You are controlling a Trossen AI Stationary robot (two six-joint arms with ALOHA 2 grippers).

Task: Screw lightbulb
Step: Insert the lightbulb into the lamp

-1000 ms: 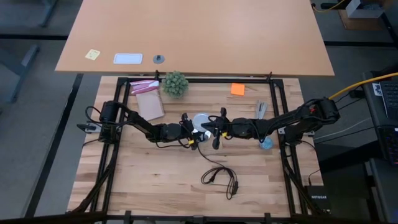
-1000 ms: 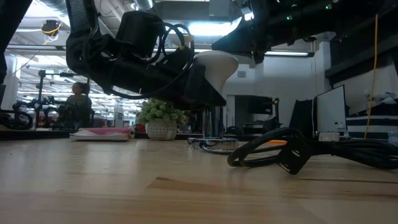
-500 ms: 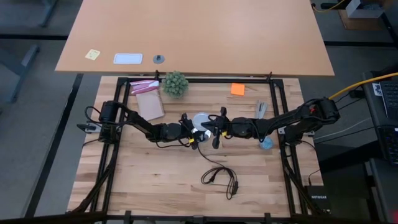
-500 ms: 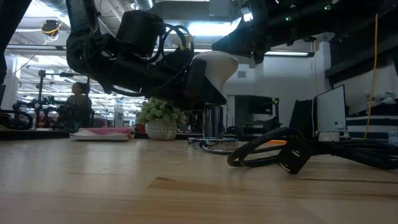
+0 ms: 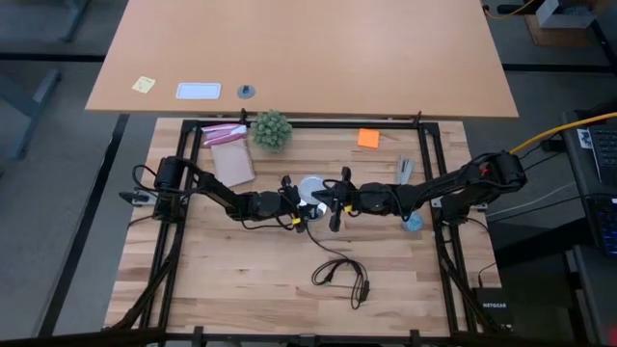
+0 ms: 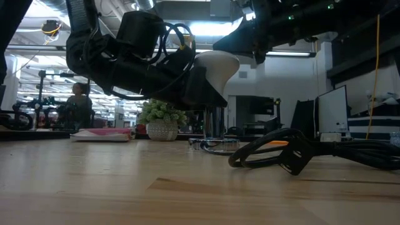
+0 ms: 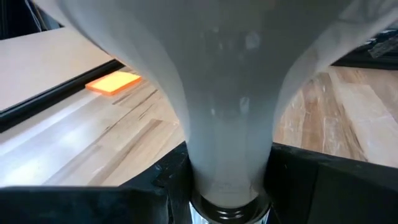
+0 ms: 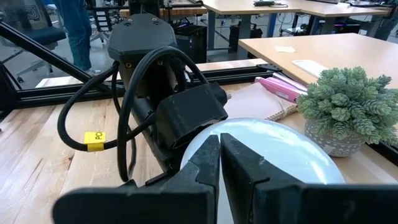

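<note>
The white lightbulb [image 5: 311,186] stands upright at the table's middle, dome up [image 6: 215,65]. Its narrow lower end is in a silvery socket [image 6: 214,122] that stands on the wood. My left gripper [image 7: 227,186] reaches in from the table's left and is shut on the bulb's neck. My right gripper [image 8: 221,146] comes from the table's right at the height of the dome [image 8: 273,149], its fingers shut together. In the low view its dark tip [image 6: 247,44] is close beside the dome's top. My left gripper pinches the bulb's narrow neck [image 7: 205,168] just above the screw base, one dark finger [image 7: 161,186] on each side. The fingers come nearly level from the table's left. The bulb stays upright with its base in the socket. My right gripper's shut fingertips are at the dome's top; I cannot tell whether they touch it.
A black cord with a switch [image 5: 342,275] loops toward the near edge. A small green plant [image 5: 271,128] and a pink notebook [image 5: 227,149] sit at the far left. An orange note [image 5: 368,138] lies far right, and a light-blue object [image 5: 413,221] lies under the right arm.
</note>
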